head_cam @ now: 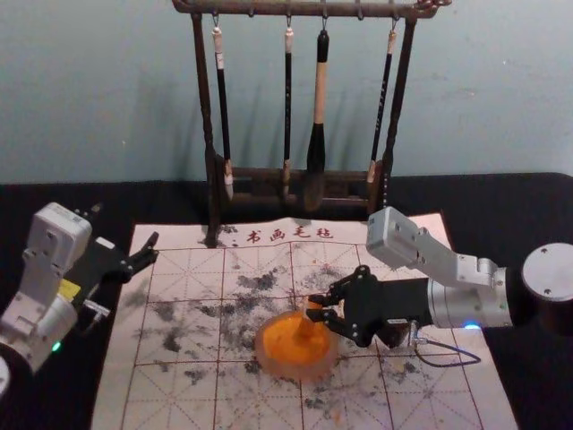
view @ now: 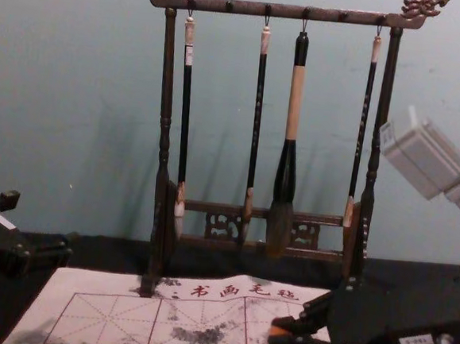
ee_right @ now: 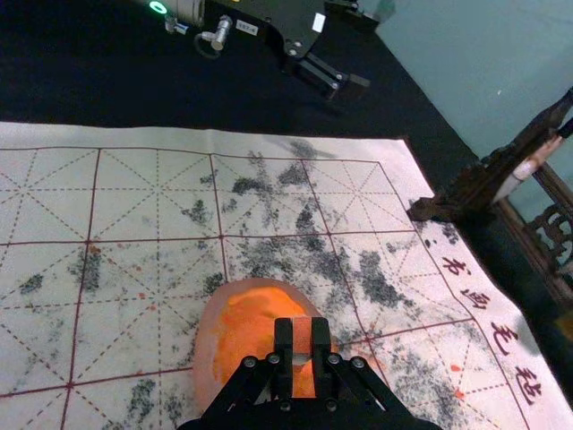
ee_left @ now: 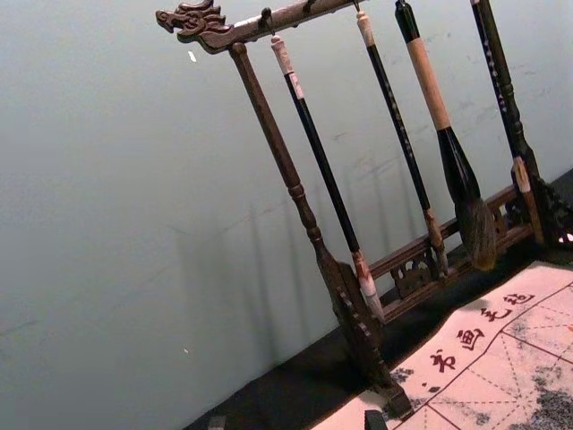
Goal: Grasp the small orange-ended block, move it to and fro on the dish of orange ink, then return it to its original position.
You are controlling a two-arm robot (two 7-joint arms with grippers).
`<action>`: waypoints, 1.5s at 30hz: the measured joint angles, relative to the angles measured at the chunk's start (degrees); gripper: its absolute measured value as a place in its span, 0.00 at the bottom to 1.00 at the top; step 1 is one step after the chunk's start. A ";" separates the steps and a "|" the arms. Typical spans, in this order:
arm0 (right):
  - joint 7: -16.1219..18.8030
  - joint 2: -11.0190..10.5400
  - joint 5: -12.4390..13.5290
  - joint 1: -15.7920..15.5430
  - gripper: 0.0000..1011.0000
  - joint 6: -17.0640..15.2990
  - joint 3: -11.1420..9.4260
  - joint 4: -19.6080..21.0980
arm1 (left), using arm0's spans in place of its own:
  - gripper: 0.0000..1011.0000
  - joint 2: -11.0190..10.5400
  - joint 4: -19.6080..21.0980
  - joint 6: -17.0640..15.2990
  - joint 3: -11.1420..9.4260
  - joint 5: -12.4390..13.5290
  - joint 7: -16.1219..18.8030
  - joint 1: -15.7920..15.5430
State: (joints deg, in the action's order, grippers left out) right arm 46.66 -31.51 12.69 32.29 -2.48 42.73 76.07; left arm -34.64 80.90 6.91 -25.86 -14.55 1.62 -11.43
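From my remote place I have the right gripper (head_cam: pixel 315 307) closed on the orange-ended block (ee_right: pixel 302 340), which it holds over the dish (head_cam: pixel 300 367) just below it, I suppose for rubbing in the orange ink (head_cam: pixel 285 342), while the left gripper (head_cam: pixel 152 247), opened, rests well apart leftward, leaving room

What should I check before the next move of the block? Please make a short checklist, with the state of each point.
1. Block gripped by the right pincer: ok.
2. Block at the dish, within its rim: ok.
3. Block's lower end touching the orange ink: cannot tell.
4. Left pincer away from the dish: ok, off to the left, open.
5. Brushes hanging on the rack, apart from the right pincer: ok.
6. Block set down: not ok, it is in the pincer.
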 joint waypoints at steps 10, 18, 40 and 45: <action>0.50 -1.43 0.30 -0.75 0.09 0.10 -0.43 1.19 | 0.99 0.00 0.00 0.00 0.00 0.00 0.00 0.00; 1.44 -3.04 1.44 -2.27 0.09 0.66 -0.67 3.72 | 0.99 0.00 0.00 0.00 0.00 0.00 0.00 0.00; 1.88 -1.49 1.71 -1.74 0.09 0.68 0.85 3.45 | 0.99 0.00 0.00 0.00 0.00 0.00 0.00 0.00; 1.74 -0.87 1.43 -1.26 0.09 0.55 1.18 2.59 | 0.99 0.00 0.00 0.00 0.00 0.00 0.00 0.00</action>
State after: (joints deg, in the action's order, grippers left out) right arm 48.40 -32.38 14.12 31.03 -1.93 43.91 78.65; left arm -34.64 80.90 6.91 -25.86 -14.55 1.62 -11.43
